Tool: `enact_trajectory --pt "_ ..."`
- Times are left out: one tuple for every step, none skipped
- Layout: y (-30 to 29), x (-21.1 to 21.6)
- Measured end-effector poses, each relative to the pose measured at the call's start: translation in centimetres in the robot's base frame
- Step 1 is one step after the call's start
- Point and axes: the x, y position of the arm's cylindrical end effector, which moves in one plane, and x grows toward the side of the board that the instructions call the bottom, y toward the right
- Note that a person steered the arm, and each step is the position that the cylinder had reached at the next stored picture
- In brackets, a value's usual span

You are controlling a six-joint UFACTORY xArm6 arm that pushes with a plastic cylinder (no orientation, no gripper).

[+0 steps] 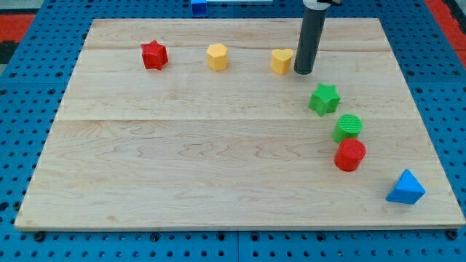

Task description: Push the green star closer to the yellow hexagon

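Lab test bench, not a home: pale wooden desk sits on a blue perforated mounting plate that shows past every edge of the desk, with red panels beyond the desk's top corners and small plastic shape blocks on it.

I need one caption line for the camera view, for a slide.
My tip rests beside the yellow heart, above the green star; the yellow hexagon lies farther left.

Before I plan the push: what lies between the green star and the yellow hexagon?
In the camera view, the yellow heart and my tip lie between green star and yellow hexagon.
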Motion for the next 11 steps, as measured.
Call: enact_trajectory --pt "-1.0 -1.0" --pt "-2.4 -1.2" --pt "-2.9 -1.9" --pt "-3.0 -2.9" --pt "8.7 -2.5" --pt "16.2 3.5" --pt "14.8 9.8" --pt "8.2 9.1" --pt "1.3 8.0" --pt "-4.7 7.0" --pt "-0.4 8.0"
